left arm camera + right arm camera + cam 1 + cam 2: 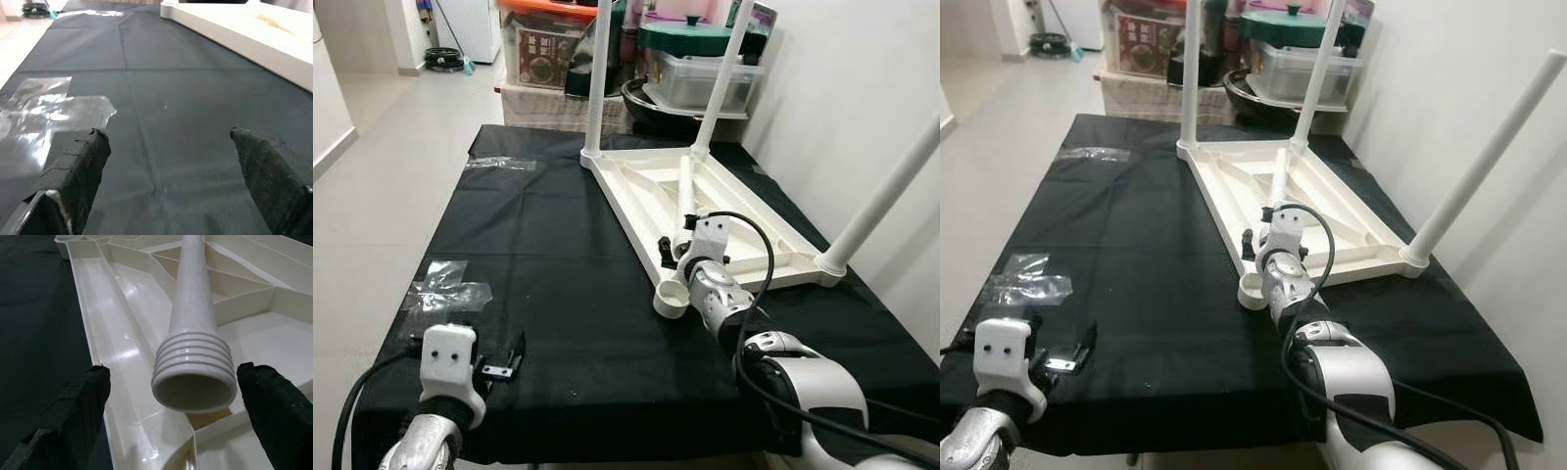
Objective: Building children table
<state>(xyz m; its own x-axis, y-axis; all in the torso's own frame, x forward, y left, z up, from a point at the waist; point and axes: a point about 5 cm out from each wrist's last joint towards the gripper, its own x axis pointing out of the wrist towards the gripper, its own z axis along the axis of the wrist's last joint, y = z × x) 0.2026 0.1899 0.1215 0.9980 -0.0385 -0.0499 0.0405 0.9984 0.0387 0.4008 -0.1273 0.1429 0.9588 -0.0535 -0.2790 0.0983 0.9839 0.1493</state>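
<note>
White plastic ribbed tabletop [646,186] upside down on black-clothed desk [558,255]; three white legs fitted upright. Fourth loose white threaded leg [194,347] lies on tabletop between released right hand [176,401] fingers. Left hand [171,161] released above cloth beside strips of clear tape.

No readable text, brand or number anywhere. The clear plastic storage box with orange lid [540,44] beyond the counter carries a dark printed label, too blurred to read.
</note>
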